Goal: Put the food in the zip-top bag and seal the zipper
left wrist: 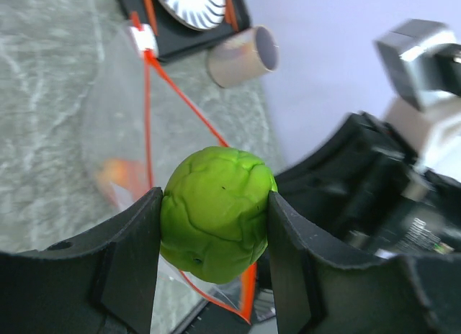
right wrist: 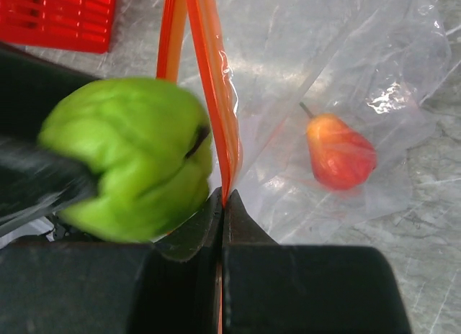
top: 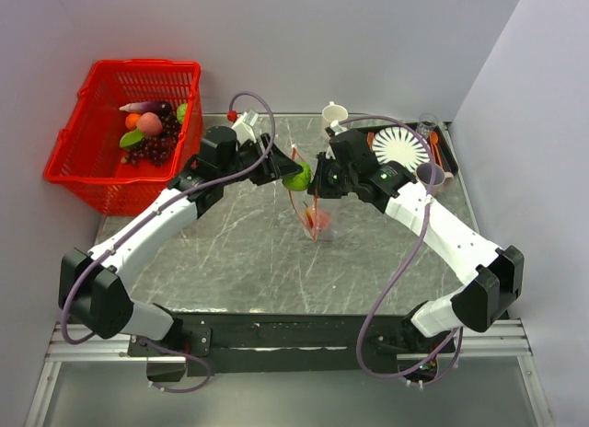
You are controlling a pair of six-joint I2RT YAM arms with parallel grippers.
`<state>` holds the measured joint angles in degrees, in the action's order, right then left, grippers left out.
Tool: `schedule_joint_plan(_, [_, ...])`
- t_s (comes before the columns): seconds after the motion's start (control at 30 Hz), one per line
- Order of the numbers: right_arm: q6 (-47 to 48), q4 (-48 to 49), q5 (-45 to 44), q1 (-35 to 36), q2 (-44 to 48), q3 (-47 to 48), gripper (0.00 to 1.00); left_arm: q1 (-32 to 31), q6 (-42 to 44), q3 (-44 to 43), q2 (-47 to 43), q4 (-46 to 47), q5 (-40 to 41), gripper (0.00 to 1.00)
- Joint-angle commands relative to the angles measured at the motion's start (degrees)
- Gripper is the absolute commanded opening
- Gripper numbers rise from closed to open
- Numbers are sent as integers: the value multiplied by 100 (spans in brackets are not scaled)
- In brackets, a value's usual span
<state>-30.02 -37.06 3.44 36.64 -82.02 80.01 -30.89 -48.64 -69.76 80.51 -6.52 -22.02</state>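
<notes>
A lumpy green food ball is clamped between the fingers of my left gripper, held in the air right at the mouth of the zip-top bag. In the top view the ball hangs between both wrists above the table. My right gripper is shut on the zipper, pinching the red-orange strip and holding the clear bag up by its mouth. A red-orange pear lies inside the bag. The green ball sits just left of the strip.
A red mesh basket with fruit stands at the back left. A black tray at the back right carries a white ribbed plate and orange cutlery. A beige cup lies beside it, and a white cup stands behind.
</notes>
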Motion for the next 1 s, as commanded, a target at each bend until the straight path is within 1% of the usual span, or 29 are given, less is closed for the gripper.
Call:
schedule_joint_plan(0.0, [-109,-3,-334,-17,89,322,0,-294,303,-73,157,-15,707,32])
schedule_joint_plan(0.1, [-232,75,-494,-52,212,226,0,-487,347,32,219,11,1068,33])
schedule_joint_plan(0.17, [-267,163,-389,-87,274,156,0,-575,373,24,263,-15,1243,36])
schedule_joint_plan(0.27, [-285,111,-388,-105,265,182,0,-716,504,-310,386,-576,1734,39])
schedule_joint_plan(0.3, [-285,102,-379,-105,274,191,0,-742,540,-467,439,-726,2023,42])
schedule_joint_plan(0.37, [-294,111,-379,-96,291,173,0,-804,593,-583,492,-982,2140,46])
schedule_joint_plan(0.4, [-303,120,-371,-105,309,156,0,-821,601,-626,501,-1017,2175,50])
schedule_joint_plan(0.43, [-320,137,-362,-113,344,147,0,-839,619,-627,501,-1044,2176,62])
schedule_joint_plan(0.47, [-329,146,-362,-114,336,121,0,-883,619,-636,492,-1044,2184,70])
schedule_joint_plan(0.5, [-338,155,-371,-114,353,112,0,-892,619,-618,448,-1026,2167,80])
schedule_joint_plan(0.6, [-364,164,-388,-122,371,59,0,-918,637,-627,229,-947,2097,91])
schedule_joint_plan(0.67, [-373,155,-406,-122,362,33,0,-918,698,-723,89,-1095,2097,99])
schedule_joint_plan(0.73, [-390,164,-397,-122,371,-3,0,-918,847,-1030,53,-1315,2088,99])
schedule_joint_plan(0.8, [-408,208,-362,-131,379,-90,0,-918,944,-1398,26,-1753,2149,99])
schedule_joint_plan(0.87, [-417,269,-362,-140,415,-187,0,-918,1041,-1575,-52,-1983,2185,99])
schedule_joint_plan(0.97, [-434,304,-362,-140,432,-266,0,-901,1181,-1787,-280,-2309,2648,99])
